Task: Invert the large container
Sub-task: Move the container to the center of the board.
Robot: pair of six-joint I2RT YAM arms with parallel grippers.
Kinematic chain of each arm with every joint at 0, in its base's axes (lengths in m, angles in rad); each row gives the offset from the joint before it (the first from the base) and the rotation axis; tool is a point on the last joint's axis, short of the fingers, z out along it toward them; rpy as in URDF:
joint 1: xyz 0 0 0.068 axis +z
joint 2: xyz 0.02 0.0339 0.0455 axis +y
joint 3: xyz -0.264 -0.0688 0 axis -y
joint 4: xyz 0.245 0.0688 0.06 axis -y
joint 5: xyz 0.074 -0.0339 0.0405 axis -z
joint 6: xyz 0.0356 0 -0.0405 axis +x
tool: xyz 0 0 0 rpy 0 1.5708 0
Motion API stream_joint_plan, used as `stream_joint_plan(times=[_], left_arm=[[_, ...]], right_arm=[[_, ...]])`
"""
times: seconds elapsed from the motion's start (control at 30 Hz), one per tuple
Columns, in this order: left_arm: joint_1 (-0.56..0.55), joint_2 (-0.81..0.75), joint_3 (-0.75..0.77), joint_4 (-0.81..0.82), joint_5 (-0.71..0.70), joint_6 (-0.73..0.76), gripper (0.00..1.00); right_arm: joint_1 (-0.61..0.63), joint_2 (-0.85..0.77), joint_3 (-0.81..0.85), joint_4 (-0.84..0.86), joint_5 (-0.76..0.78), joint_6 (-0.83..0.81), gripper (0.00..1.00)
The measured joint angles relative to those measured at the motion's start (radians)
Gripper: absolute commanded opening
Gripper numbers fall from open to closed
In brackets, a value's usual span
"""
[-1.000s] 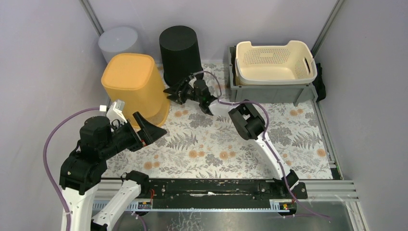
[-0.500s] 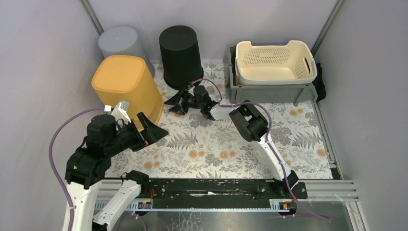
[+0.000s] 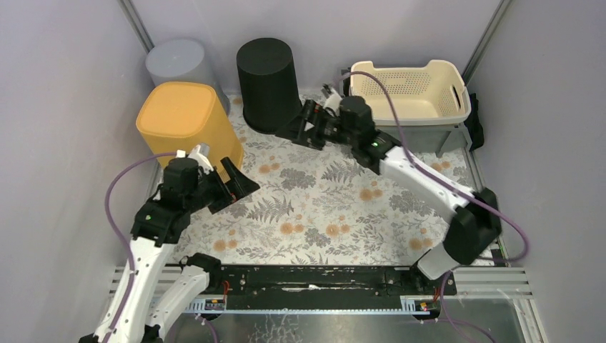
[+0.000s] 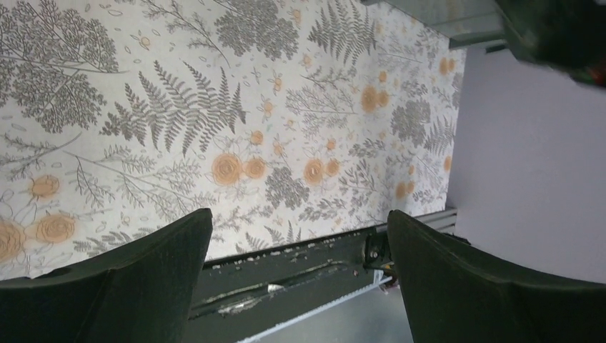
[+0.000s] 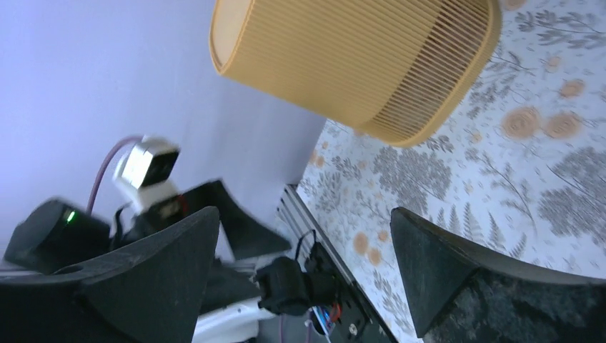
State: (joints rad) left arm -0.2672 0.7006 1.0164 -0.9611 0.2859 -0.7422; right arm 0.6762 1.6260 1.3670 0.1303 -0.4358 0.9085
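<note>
Orange ribbed plastic: the large container (image 3: 184, 121) stands mouth-down on the floral worktop (image 3: 321, 207), closed base facing up. It is in the left rear part, near the left wall. The right wrist view shows its side (image 5: 357, 64), fine vertical ribs all round, wider rim resting on the printed surface. Nothing grips it.

Just behind it, in the back left corner, is a grey container (image 3: 176, 63), also inverted; whether the two touch cannot be told. To the right of that, against the back wall, is a black container (image 3: 266, 78), base up too.

Left gripper (image 3: 232, 189) is just in front of the large container's near right side and apart from it. Jaws are spread wide and hold nothing. Its wrist view shows floral print and the dark rail at the near edge between the fingers (image 4: 296, 236).

Right gripper (image 3: 304, 130) is high above the worktop in front of the black container, on its right side, arm stretched across from the near right. Jaws are wide apart and empty; its own camera looks between them (image 5: 304, 214) toward the large container and the left arm.

Back right: a cream perforated basket (image 3: 407, 89) sits in a grey bin (image 3: 400, 136). Purple cables trail along both arms.
</note>
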Motion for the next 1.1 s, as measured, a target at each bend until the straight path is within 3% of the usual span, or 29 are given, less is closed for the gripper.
stream_joint_plan(times=[0.13,0.5,0.9,1.1], left_arm=[[0.0,0.053,-0.097,0.138,-0.044,-0.034,1.0],[0.0,0.333,-0.171,0.423,-0.38,-0.079,1.0],[-0.003,0.648,-0.097,0.574,-0.579,-0.072,1.0],[-0.002,0.676,-0.1,0.591,-0.615,-0.072,1.0]], right_arm=[[0.0,-0.176,-0.105,-0.104,0.04,-0.072,1.0],[0.0,-0.338,-0.381,-0.254,0.088,-0.093,0.99],[0.0,-0.413,-0.396,-0.254,0.085,-0.082,0.99],[0.0,-0.426,-0.402,-0.265,0.084,-0.082,1.0]])
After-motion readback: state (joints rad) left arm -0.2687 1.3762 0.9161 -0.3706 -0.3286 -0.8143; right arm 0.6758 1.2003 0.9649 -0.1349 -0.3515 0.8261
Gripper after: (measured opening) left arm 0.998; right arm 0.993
